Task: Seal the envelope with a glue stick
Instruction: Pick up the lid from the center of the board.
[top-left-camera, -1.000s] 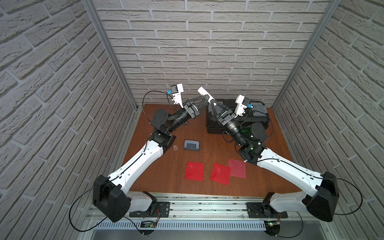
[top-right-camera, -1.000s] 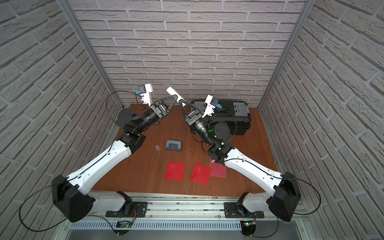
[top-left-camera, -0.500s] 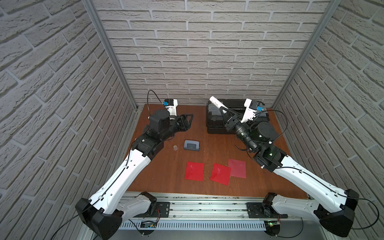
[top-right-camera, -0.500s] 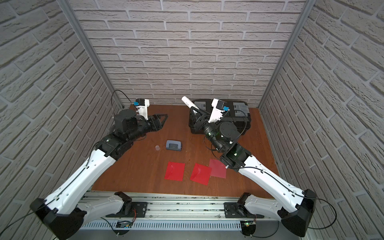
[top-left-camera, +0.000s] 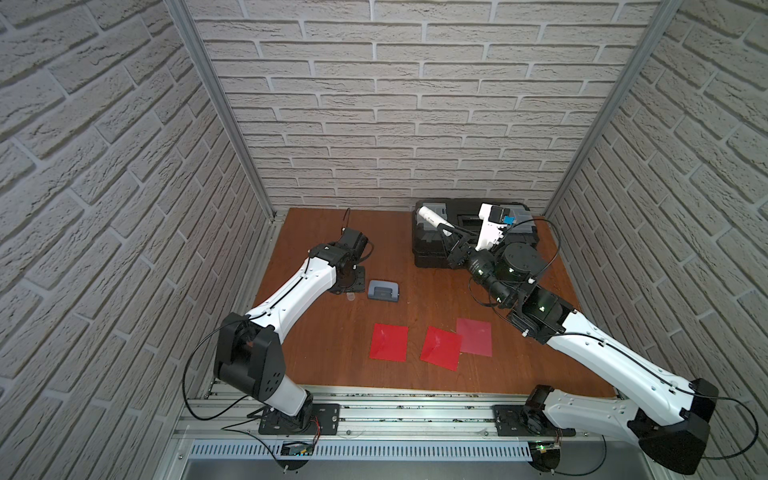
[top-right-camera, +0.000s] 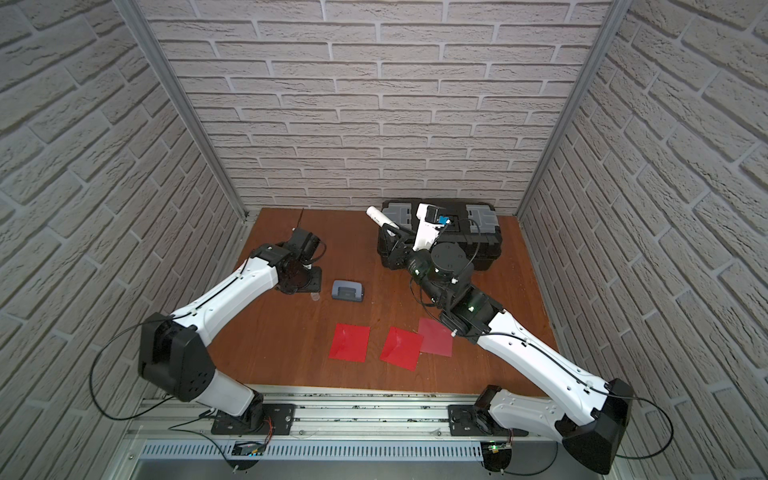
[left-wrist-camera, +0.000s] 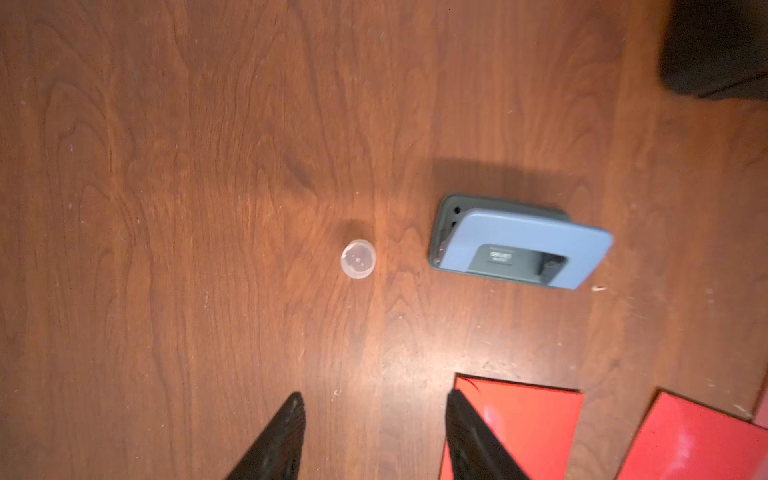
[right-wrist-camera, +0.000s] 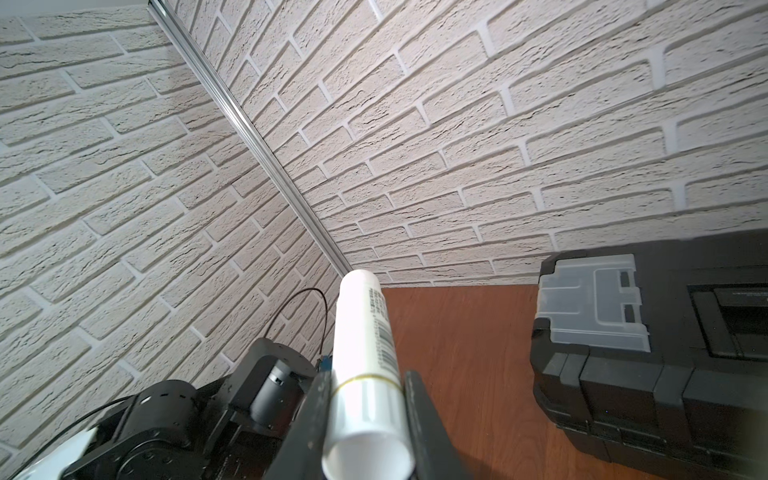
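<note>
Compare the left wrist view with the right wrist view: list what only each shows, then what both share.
Left wrist only: a small clear cap, the grey-blue hole punch, red envelopes, and the left fingers, apart and holding nothing.
Right wrist only: the glue stick clamped between the right fingers, the brick walls, and part of the left arm.
Both: the wooden table and, likely, the black case, which is just a blurred dark corner in the left wrist view.

Nothing legible is showing: the glue stick (right-wrist-camera: 360, 328) is carrying a barcode (right-wrist-camera: 385, 356) and blurred print (unreadable); the hole punch (left-wrist-camera: 524, 235), a smudged label (left-wrist-camera: 500, 255).
</note>
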